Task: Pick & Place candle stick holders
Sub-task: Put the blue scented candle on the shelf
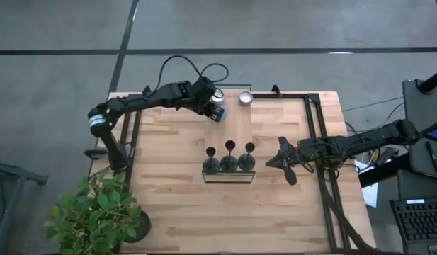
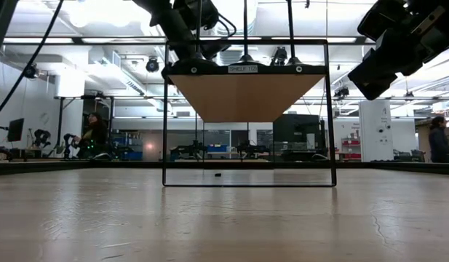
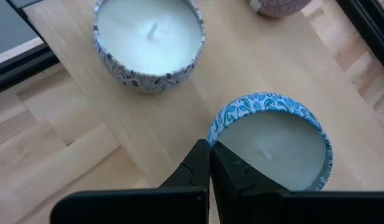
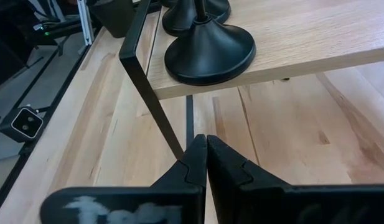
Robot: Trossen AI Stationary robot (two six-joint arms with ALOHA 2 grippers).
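Three black holders [image 1: 229, 157] stand in a row on a small wooden shelf [image 1: 228, 173] in the middle of the table [image 1: 176, 205]. Each one stands straight up, with its round base down and its little cup on top.

The right gripper [image 1: 283, 161] is the nearer one. It hangs just beside the shelf, and the holders lie right in front of it, a bit higher than its tips. The closest holder [image 4: 209, 53] sits at the shelf's edge, close to the thin black frame leg [image 4: 153, 93]. The right gripper's fingers are pressed together and hold nothing. I think it must open first, then move up and in to pinch a thin stem from the side.

The left gripper [image 1: 217, 113] is farther off, above a blue candle tin [image 3: 271, 140], with a white tin [image 3: 148, 42] past it. Its fingers are pressed together too, and hold nothing.
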